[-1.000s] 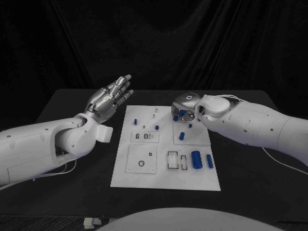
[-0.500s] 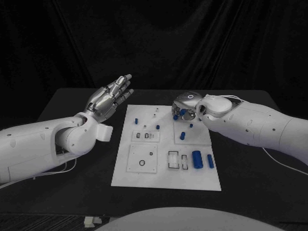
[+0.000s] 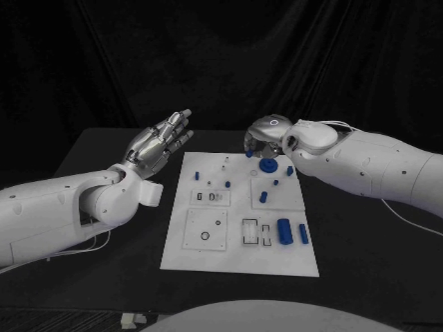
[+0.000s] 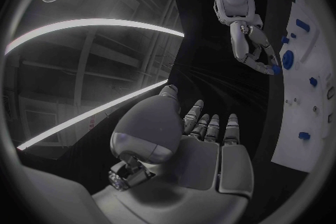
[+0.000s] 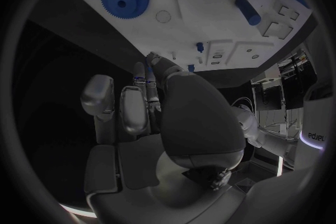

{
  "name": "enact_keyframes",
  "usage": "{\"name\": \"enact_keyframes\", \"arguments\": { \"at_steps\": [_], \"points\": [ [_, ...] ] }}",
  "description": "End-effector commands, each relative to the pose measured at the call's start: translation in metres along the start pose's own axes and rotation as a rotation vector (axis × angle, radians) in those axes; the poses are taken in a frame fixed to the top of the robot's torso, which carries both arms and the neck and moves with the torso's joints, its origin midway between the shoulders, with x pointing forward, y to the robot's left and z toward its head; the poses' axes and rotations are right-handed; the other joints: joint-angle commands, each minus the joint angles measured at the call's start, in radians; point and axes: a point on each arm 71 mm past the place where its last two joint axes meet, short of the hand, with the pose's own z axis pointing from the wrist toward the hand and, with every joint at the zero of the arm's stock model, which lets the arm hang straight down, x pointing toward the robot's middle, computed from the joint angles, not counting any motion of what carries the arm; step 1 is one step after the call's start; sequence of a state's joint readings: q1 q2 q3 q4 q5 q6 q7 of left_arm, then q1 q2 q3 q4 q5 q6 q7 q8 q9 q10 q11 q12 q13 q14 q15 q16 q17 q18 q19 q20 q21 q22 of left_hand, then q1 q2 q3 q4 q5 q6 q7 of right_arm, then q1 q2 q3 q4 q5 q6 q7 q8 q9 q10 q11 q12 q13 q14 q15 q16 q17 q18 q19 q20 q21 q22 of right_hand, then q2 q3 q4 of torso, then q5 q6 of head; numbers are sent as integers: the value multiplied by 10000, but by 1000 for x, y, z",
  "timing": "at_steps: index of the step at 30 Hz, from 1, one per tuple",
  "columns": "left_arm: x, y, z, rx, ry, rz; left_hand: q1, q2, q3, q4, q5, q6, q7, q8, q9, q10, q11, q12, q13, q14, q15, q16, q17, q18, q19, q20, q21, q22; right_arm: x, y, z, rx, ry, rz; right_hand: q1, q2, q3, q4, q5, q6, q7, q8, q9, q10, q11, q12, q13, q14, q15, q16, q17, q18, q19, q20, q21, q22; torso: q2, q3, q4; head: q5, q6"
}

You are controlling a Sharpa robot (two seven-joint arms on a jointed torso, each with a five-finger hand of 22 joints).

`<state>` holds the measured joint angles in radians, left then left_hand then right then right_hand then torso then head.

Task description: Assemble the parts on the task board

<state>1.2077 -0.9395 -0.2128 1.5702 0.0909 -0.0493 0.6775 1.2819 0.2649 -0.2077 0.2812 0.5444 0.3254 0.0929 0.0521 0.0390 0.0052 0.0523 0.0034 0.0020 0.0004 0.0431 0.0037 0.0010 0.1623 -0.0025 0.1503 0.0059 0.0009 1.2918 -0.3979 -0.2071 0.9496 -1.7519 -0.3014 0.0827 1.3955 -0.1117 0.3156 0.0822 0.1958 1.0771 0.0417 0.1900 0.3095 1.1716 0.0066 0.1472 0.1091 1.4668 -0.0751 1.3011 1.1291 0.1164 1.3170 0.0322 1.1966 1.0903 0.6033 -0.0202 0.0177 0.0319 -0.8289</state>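
The blue gear point(image 3: 269, 164) lies flat near the far edge of the task board point(image 3: 237, 259), and the right hand point(image 3: 268, 135) hangs just behind it at that far edge, fingers pointing down; whether it pinches anything I cannot tell. If the gear is not yet seated, the sound move is probably to come straight down on it, press evenly so its bore drops square, and keep clear of the small blue pegs point(image 3: 275, 182) beside it. The left hand point(image 3: 160, 142) is raised off the surface left of the board, fingers straight and spread, holding nothing.
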Motion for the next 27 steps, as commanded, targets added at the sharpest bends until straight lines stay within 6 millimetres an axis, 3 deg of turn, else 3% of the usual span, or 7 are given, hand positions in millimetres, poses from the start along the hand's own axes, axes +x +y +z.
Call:
{"name": "enact_keyframes", "arguments": {
  "at_steps": [1,13,19,20,23,25,27],
  "points": [
    [3,-10,0,1231,-27,73,132,-9,64,-10,88,46,2,59,12,28,49,-8,6,-4,40,-37,-10,157,25,68,-59,-9,-7,-2,3,291,-156,-59,-52,-31,26,68,-37,-1,97,-64,278,-9,19,-39,-13,167,-52,32,11,-63,75,-8,51,20,22,-24,28,29,6],
    [10,-23,3,1781,-9,242,418,-40,179,-14,321,379,-32,188,44,278,31,75,77,-4,62,-37,-10,157,30,93,-53,-4,-12,-4,9,478,93,-152,-43,-21,45,91,-56,-77,98,-129,277,-28,18,-111,-31,205,-50,129,168,-129,224,-5,274,326,327,-64,231,118,140],
    [16,-32,4,2187,228,657,518,-108,188,89,444,394,-109,229,43,479,-21,180,133,-4,-2,-37,-10,168,32,56,-51,-2,-12,-5,13,572,204,-210,-50,-28,46,107,-63,-127,106,-171,271,-35,23,-147,-40,211,-47,132,167,-135,236,-3,296,361,452,-121,331,142,220],
    [17,-33,4,2216,255,712,515,-113,183,98,440,363,-120,223,39,477,-30,182,133,-4,-8,-37,-10,169,32,51,-51,-2,-12,-5,14,580,217,-218,-52,-29,46,110,-64,-134,107,-176,271,-35,24,-151,-40,211,-47,130,164,-136,238,-2,299,368,493,-157,384,108,260],
    [17,-34,5,2262,280,813,487,-117,164,115,422,240,-160,194,23,444,-57,181,126,-4,-20,-37,-10,170,30,34,-53,-4,-13,-4,17,577,218,-235,-58,-29,46,118,-67,-147,113,-189,269,-35,27,-162,-43,211,-45,130,164,-136,237,-1,299,370,524,-180,441,64,288],
    [17,-35,6,2280,286,875,476,-116,158,116,418,177,-178,180,16,435,-68,182,125,-4,-25,-37,-10,170,31,29,-53,-4,-13,-2,18,564,198,-245,-59,-32,46,122,-69,-164,119,-203,267,-36,30,-174,-45,211,-43,132,167,-137,236,0,299,374,578,-227,558,-53,340],
    [17,-36,7,2285,289,918,468,-116,152,116,414,125,-196,167,11,430,-76,185,124,-4,-27,-37,-10,170,30,27,-53,-4,-14,-1,19,557,162,-251,-55,-33,51,124,-67,-187,124,-224,264,-36,33,-188,-48,214,-41,140,179,-142,245,1,315,398,606,-247,612,-119,383]
  ]
}}
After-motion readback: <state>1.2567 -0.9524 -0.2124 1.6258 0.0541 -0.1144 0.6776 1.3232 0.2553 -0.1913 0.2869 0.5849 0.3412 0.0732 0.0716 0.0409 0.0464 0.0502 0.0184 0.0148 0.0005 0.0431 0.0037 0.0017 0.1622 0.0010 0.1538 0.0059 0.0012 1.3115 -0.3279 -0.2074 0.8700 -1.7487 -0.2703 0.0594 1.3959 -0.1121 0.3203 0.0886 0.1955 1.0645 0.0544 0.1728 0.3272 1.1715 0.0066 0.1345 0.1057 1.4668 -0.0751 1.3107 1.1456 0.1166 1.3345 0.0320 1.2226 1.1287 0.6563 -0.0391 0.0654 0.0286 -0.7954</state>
